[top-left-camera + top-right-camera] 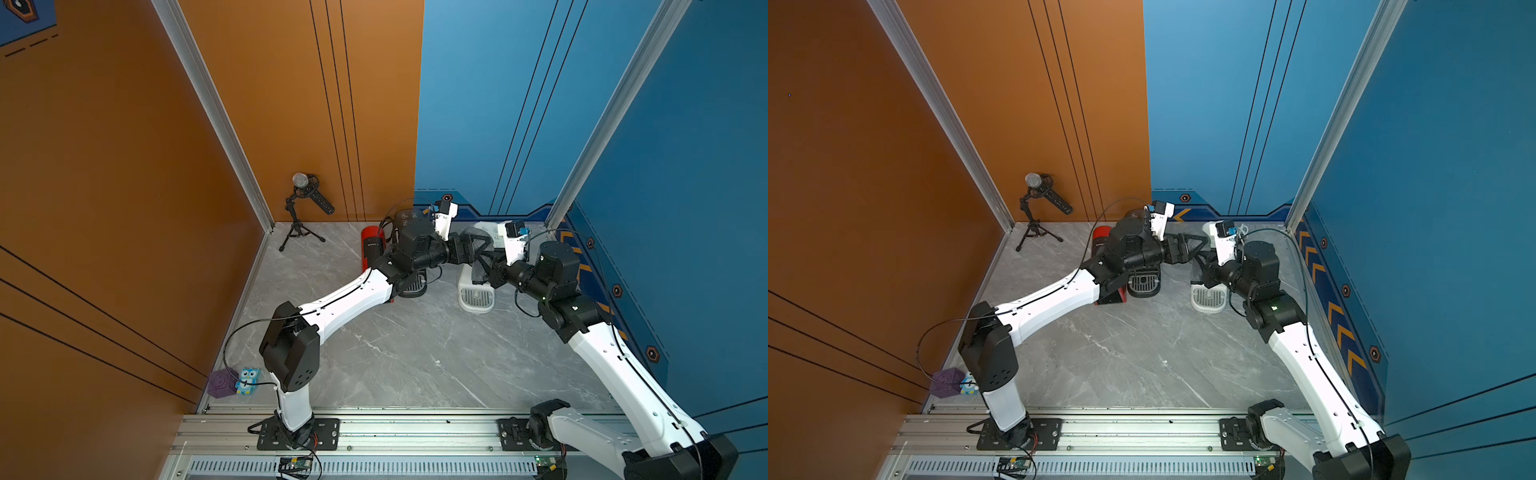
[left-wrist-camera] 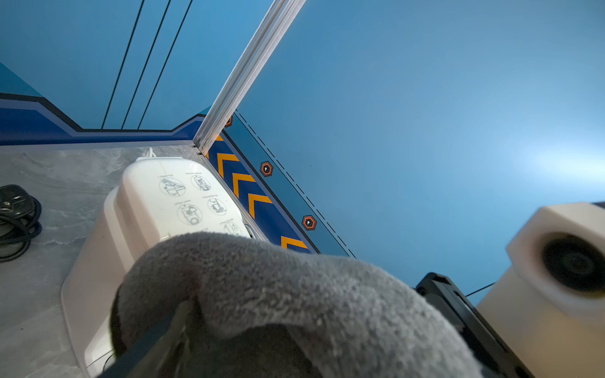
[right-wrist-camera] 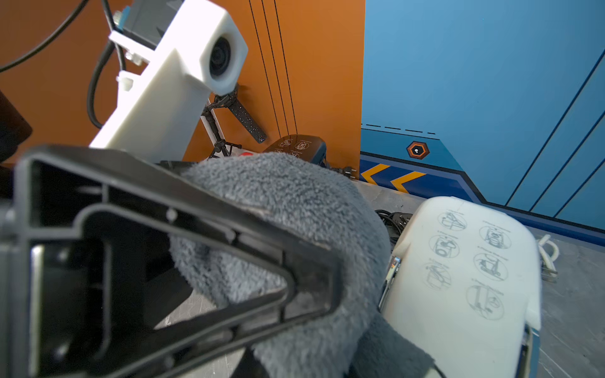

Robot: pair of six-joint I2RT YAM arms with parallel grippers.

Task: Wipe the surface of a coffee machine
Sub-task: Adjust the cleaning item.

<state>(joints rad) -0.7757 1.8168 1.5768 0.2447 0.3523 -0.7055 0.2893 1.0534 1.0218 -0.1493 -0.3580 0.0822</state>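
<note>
A white coffee machine (image 1: pixel 476 296) (image 3: pixel 465 268) stands at the back right, with pictograms on its lid (image 2: pixel 176 196). A fluffy grey cloth (image 3: pixel 294 209) (image 2: pixel 294 288) hangs bunched just above and in front of that lid. My right gripper (image 1: pixel 490 266) is shut on the cloth, and the cloth hides its jaws. My left gripper (image 1: pixel 478 247) faces it, open, and the cloth lies between its wide black fingers (image 3: pixel 229 229). The two grippers meet over the white machine in both top views. A red and black coffee machine (image 1: pixel 372 245) sits under my left wrist.
A microphone on a small tripod (image 1: pixel 301 208) stands in the back left corner. A coiled black power cable (image 2: pixel 16 216) lies between the two machines. A purple box (image 1: pixel 222 382) and a blue owl toy (image 1: pixel 248 380) sit at the front left. An aluminium rail (image 1: pixel 415 428) bounds the front.
</note>
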